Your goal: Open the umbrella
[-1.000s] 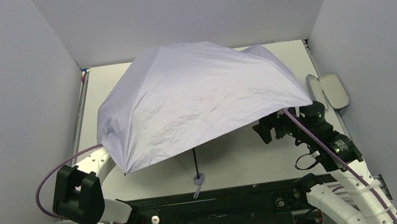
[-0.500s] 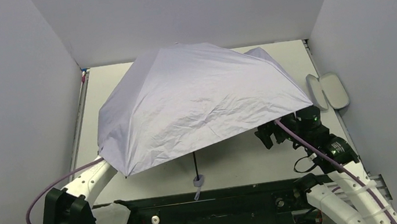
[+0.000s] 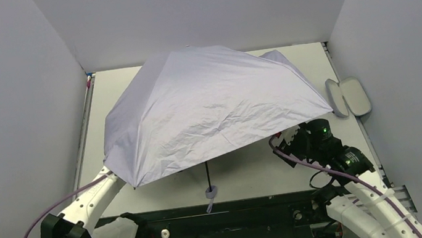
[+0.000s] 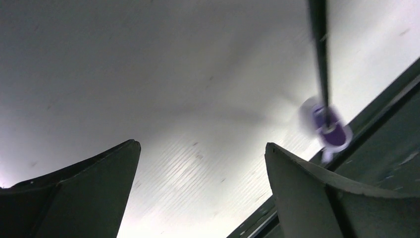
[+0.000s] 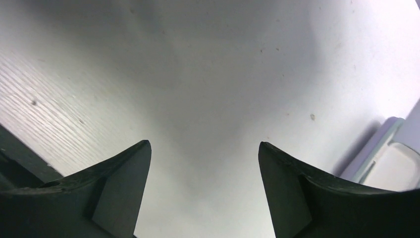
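In the top view, we find the umbrella (image 3: 208,113) open, its pale lavender canopy spread over the middle of the table (image 3: 312,61). The thin black shaft (image 3: 207,172) runs out from under the near rim toward 6 o'clock and ends in the small handle (image 3: 211,192), just short of the black base rail (image 3: 240,214). The left arm (image 3: 86,202) reaches under the canopy rim at 8 o'clock, so its pincer is hidden in this view. The right gripper (image 3: 285,144) sits at 4 o'clock of the canopy, just beside the rim, and holds nothing. A lavender case (image 3: 352,96) lies open at 3 o'clock, at the table's right edge. In the left wrist view, we see the left gripper (image 4: 201,145) with its jaws spread wide and only bare table between them. The shaft (image 4: 319,54) and the blurred handle (image 4: 329,129) stand at 2 o'clock, apart from the fingers (image 4: 307,193). In the right wrist view, we see the right gripper (image 5: 204,145) likewise wide open over bare table, with the case (image 5: 391,158) at 4 o'clock.
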`<state>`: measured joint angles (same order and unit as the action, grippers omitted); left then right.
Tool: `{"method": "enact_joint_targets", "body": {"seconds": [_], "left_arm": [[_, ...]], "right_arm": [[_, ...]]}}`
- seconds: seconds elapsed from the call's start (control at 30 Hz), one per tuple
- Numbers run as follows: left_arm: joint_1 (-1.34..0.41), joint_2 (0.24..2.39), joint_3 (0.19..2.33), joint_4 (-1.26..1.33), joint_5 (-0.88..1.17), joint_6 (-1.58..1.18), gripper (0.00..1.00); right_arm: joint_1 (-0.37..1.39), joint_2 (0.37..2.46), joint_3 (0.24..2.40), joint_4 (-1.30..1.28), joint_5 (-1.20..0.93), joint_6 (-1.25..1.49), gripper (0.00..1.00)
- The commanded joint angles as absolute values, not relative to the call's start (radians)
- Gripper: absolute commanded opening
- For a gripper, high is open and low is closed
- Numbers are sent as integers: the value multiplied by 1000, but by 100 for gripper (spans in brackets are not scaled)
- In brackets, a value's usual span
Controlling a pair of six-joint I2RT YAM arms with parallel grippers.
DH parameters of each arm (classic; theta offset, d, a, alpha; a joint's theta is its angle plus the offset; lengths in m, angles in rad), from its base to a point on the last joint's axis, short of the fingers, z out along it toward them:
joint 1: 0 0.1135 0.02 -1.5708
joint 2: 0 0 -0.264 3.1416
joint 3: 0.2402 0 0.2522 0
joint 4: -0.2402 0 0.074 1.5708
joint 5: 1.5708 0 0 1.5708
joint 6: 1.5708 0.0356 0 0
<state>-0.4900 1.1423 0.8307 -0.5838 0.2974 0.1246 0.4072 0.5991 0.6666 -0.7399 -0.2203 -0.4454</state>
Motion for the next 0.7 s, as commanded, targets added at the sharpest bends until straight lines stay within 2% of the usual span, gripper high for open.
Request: {"method": "enact_joint_targets", "body": {"seconds": [0.0, 0.2, 0.43, 0.67], "left_arm": [[-489, 1085, 856, -762, 124, 381, 97], [-488, 932, 743, -787, -27, 518, 97], [-477, 835, 603, -733, -270, 513, 97], [-361, 800, 559, -651, -336, 506, 97]], "right_arm": [[414, 596, 653, -745, -109, -565, 75], [413, 588, 617, -726, 12, -607, 75], [408, 501, 536, -708, 136, -642, 75], [392, 473, 480, -649, 176, -649, 76]]}}
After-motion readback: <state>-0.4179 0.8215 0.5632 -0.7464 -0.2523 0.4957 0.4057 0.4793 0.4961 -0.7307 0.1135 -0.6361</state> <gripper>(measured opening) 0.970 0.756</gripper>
